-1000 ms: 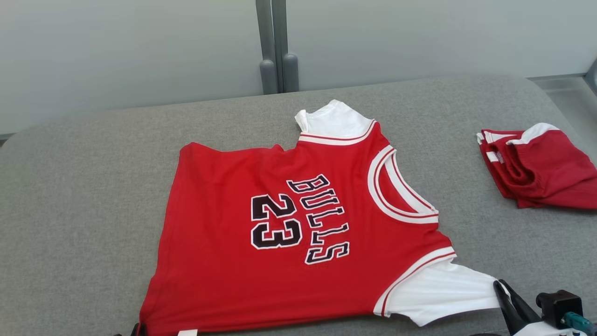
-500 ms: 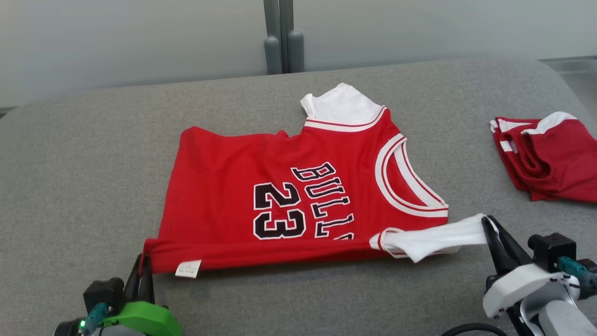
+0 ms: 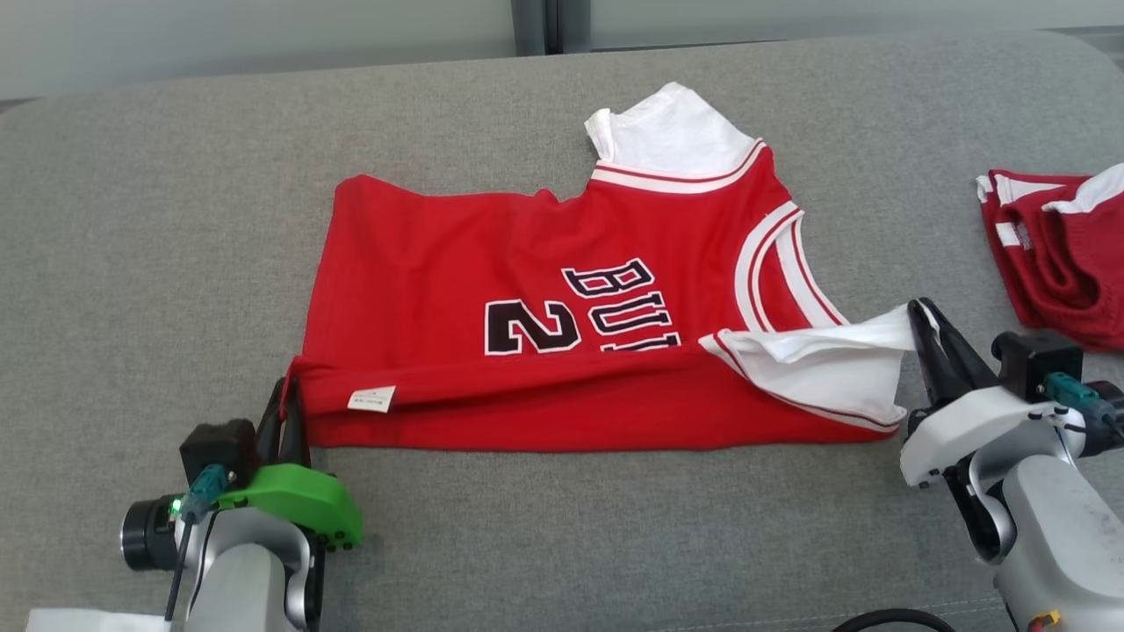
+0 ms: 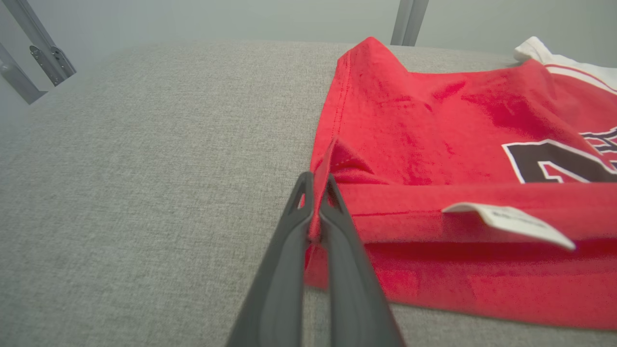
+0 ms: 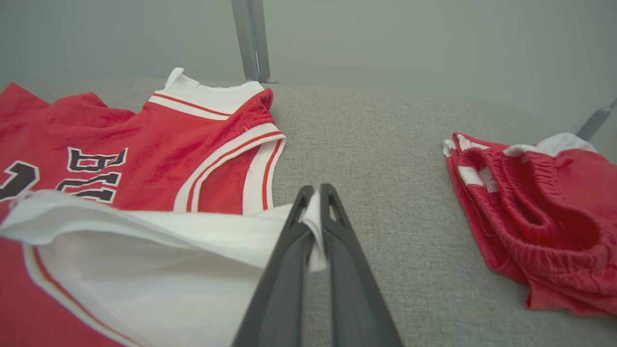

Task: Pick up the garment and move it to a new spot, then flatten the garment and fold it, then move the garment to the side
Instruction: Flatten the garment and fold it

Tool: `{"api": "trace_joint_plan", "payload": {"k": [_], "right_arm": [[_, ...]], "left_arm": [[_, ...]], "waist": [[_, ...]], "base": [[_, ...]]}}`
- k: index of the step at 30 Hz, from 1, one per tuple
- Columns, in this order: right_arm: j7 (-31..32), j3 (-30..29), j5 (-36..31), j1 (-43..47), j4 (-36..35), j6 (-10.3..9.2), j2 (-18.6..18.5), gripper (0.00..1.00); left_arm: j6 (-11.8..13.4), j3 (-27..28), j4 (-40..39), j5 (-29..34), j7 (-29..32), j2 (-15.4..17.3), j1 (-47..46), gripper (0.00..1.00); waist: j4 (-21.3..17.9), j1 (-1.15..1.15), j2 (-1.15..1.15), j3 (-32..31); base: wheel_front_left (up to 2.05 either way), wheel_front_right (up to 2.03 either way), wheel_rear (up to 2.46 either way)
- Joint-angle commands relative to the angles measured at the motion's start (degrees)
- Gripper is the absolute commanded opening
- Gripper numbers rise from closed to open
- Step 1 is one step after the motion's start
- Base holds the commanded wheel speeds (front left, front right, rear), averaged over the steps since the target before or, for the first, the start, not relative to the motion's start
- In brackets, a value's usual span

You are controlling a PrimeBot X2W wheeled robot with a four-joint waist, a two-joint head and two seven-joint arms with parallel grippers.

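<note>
One jersey (image 3: 439,254) | axis left-right, neck (image 3: 745,281) right | left claw (image 3: 292,393), right claw (image 3: 920,309) clamped

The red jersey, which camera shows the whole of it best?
The head view: the whole jersey lies in frame. The left wrist view gives its hem corner and tag, the right wrist view its white sleeve and neckline.

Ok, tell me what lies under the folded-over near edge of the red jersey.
The jersey has its own front under that folded edge. Of the print, a 2 and the first letters show above the fold; the rest is covered.
</note>
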Motion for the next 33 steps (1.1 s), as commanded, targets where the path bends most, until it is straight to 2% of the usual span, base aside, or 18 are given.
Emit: {"api": "trace_joint_plan", "payload": {"k": [1, 13, 14, 15, 16, 23, 33], "right_arm": [[-0.1, -0.4, -0.5, -1.7, 0.8, -0.12, -0.3, 0.00], [-0.1, 1.3, -2.1, -8.2, 3.8, -0.12, 0.3, 0.00], [-0.1, 0.9, -2.1, -8.5, 3.9, -0.12, 0.4, 0.00], [-0.1, 0.5, -2.1, -8.7, 4.0, -0.12, 0.3, 0.48], [-0.1, 0.1, -2.2, -8.7, 4.2, -0.12, 0.4, 1.00], [-0.1, -6.2, -2.8, -4.0, -2.4, -0.11, 2.0, 1.00], [-0.1, -3.0, -0.3, 5.0, -3.3, -0.11, 3.5, 1.00]], "left_arm": [[0.8, -0.3, 0.6, 0.0, 0.1, 0.4, -2.3, 0.00], [3.0, -2.1, 3.5, -1.3, 0.1, 0.4, -7.3, 0.00], [3.1, -2.2, 3.6, -1.6, 0.1, 0.4, -7.4, 0.14], [3.2, -2.2, 3.4, -1.8, 0.1, 0.4, -7.4, 0.45], [3.5, -2.2, 3.1, -2.4, 0.1, 0.4, -7.2, 1.00], [4.5, -2.1, -1.8, -4.1, 0.1, 0.3, -3.4, 1.00], [4.8, -2.4, -5.6, -5.0, 0.1, 0.4, 2.5, 1.00]], "waist": [[0.8, 0.00, 0.00, 2.1], [1.8, 0.00, 0.00, 5.3], [1.9, 0.00, 0.00, 5.3], [2.0, 0.00, 0.00, 5.2], [2.0, 0.00, 0.00, 5.1], [1.9, 0.00, 0.00, 3.8], [1.1, 0.00, 0.00, 3.4]], "base": [[0.00, 0.00, 0.00], [0.00, 0.00, 0.00], [0.00, 0.00, 0.00], [0.00, 0.00, 0.00], [0.00, 0.00, 0.00], [0.00, 0.00, 0.00], [0.00, 0.00, 0.00]]}}
